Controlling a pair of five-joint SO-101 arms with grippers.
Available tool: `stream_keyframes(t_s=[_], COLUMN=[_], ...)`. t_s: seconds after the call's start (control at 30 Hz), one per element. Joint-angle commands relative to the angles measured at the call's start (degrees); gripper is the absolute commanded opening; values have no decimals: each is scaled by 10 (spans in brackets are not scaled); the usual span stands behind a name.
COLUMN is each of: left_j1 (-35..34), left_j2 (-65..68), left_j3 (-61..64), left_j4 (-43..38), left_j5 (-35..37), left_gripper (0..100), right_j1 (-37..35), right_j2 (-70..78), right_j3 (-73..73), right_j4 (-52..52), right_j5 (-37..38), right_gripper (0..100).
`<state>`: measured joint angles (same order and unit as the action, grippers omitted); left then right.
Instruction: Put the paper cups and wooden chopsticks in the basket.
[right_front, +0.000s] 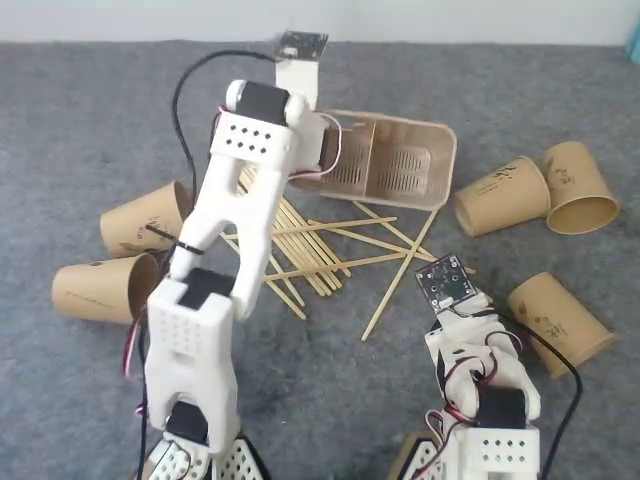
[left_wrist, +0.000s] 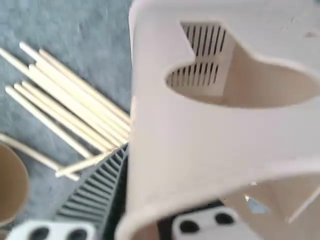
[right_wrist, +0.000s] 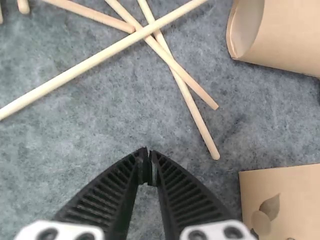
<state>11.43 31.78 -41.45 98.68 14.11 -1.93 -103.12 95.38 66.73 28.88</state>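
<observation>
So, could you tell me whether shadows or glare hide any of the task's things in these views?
High view: soft, even light, no glare, no hard shadows on the cups or chopsticks. Left wrist view: the basket is a little darker inside than on its outer wall. Right wrist view: thin soft shadows beside the chopsticks, none hiding the right gripper.

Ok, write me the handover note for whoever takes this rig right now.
Left gripper: shut on the basket wall; the basket is tilted and looks empty.
Right gripper: shut, empty, over the carpet near the chopsticks.
Chopsticks are scattered on the carpet; two paper cups lie on the left arm's side, three on the right arm's.
Done: nothing.
Left: all cups and chopsticks.
</observation>
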Motion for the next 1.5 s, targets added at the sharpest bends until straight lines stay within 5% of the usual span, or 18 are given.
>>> stream_keyframes(t_s=[0.0, 0.4, 0.8, 1.2, 1.47], left_j1=[-12, -12, -54, -53, -55], left_j2=[-84, -174, 47, 84, 77], left_j3=[56, -18, -193, -322, -300], left_j4=[21, 20, 19, 18, 19], left_j5=[-5, -4, 34, 84, 86], left_gripper=[11, 11, 11, 15, 244], right_j1=[8, 8, 7, 7, 7], right_j2=[-8, -8, -8, -8, -8], right_j3=[11, 11, 11, 11, 11], right_j4=[-12, -12, -12, -12, -12], right_j5=[9, 9, 9, 9, 9], right_gripper=[9, 9, 9, 9, 9])
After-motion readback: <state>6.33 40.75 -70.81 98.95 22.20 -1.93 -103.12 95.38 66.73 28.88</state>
